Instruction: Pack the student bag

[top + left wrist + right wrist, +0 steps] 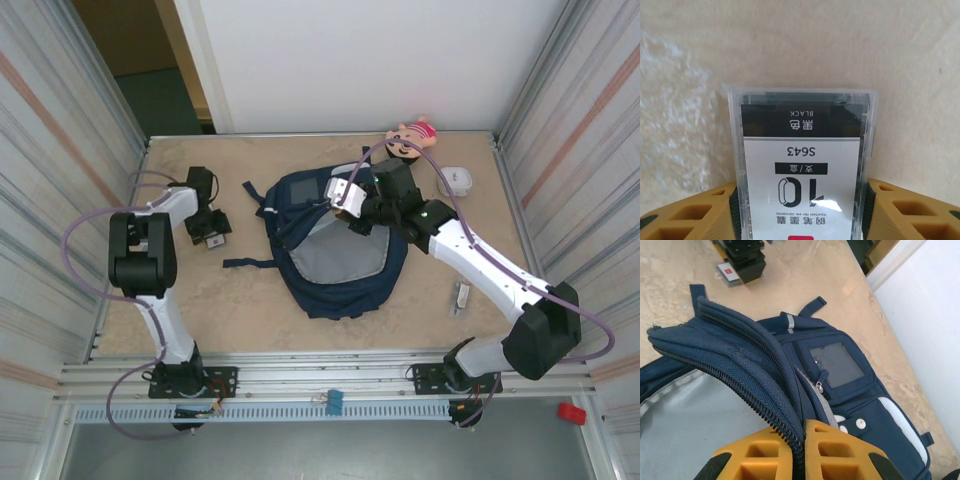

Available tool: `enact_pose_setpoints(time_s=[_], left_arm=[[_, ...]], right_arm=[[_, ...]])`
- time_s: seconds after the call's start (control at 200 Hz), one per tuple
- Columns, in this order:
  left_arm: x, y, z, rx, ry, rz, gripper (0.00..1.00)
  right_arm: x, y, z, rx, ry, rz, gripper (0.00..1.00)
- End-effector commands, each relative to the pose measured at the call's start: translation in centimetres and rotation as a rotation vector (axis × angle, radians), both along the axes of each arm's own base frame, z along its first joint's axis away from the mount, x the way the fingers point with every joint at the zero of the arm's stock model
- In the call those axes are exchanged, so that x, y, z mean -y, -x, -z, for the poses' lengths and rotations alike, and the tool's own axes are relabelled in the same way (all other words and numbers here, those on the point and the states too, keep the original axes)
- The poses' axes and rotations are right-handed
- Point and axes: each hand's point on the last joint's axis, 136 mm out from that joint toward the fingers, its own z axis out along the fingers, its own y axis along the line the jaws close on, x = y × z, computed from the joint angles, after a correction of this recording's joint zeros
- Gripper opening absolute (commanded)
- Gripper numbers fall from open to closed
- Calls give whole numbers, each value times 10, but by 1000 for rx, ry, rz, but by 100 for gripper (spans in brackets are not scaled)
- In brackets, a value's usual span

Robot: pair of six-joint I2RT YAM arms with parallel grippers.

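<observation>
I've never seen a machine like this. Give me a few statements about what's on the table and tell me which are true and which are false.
1. The right end effector is clamped on the bag at its zipper edge. True.
2. The bag is zipped shut. False: it lies open, with its grey lining showing.
3. The left end effector has a finger on each side of a clear box labelled BLACK. True.
4. The toy is inside the bag. False: it lies on the table at the far edge, beyond the bag.
</observation>
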Motion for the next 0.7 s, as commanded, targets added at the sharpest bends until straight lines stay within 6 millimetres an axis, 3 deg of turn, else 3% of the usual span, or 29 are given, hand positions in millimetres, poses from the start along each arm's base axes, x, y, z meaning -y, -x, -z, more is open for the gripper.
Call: enact_pose_setpoints(time_s=[0.0, 0.145, 0.421, 0.586, 0.696], left_arm=[[13, 8, -33, 74, 54, 0, 55], [40, 20, -80, 175, 105, 65, 55], [117, 53, -196, 481, 238, 339, 53], [166, 83, -242, 600, 369, 603, 52], [196, 109, -260, 653, 420, 812, 51]], right_arm=[[-4, 4, -33, 9, -122, 0, 0], [2, -6, -34, -18, -139, 53, 0], [9, -22, -38, -63, -196, 113, 0], [17, -30, -39, -99, -244, 134, 0], [21, -34, -37, -132, -268, 147, 0]])
